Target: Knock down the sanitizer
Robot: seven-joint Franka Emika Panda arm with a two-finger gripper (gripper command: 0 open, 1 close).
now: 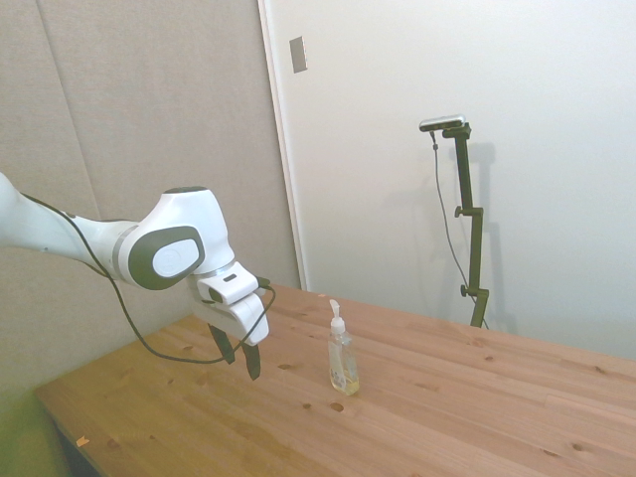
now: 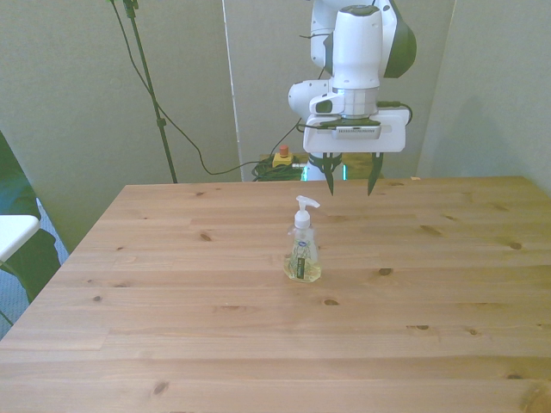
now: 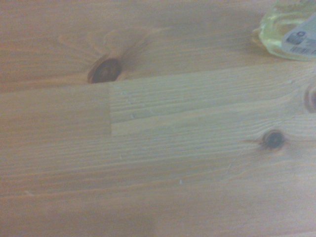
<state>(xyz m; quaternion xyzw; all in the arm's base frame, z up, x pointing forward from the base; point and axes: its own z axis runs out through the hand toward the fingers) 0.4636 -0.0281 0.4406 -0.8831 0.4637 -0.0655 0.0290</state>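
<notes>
Desk: the pale wooden plank desk (image 2: 172, 327) with dark knots carries only the one task object; its near half lies bare in the front view.

Sanitizer: the small clear plastic pump bottle of pale yellow liquid, with a white nozzle and a white label, the sanitizer (image 2: 302, 251), stands upright near the middle of the desk. In the side view the sanitizer (image 1: 342, 359) is likewise vertical and untouched. The wrist view catches only its blurred yellowish base and label (image 3: 291, 30) at the frame's edge.

End effector: the white two-finger end effector (image 2: 350, 183) hangs above the desk beyond the bottle, at about 1 o'clock from it in the front view, fingers spread wide and pointing down, holding nothing. In the side view the end effector (image 1: 242, 359) sits at about 9 o'clock from the bottle, near but clearly apart, fingertips above the wood.

Step in hand: approach; no contact is made and the bottle is not yet toppled.

Next move: judged from this, a sideways sweep toward the bottle, striking high on the body or pump neck so it tips rather than slides.
</notes>
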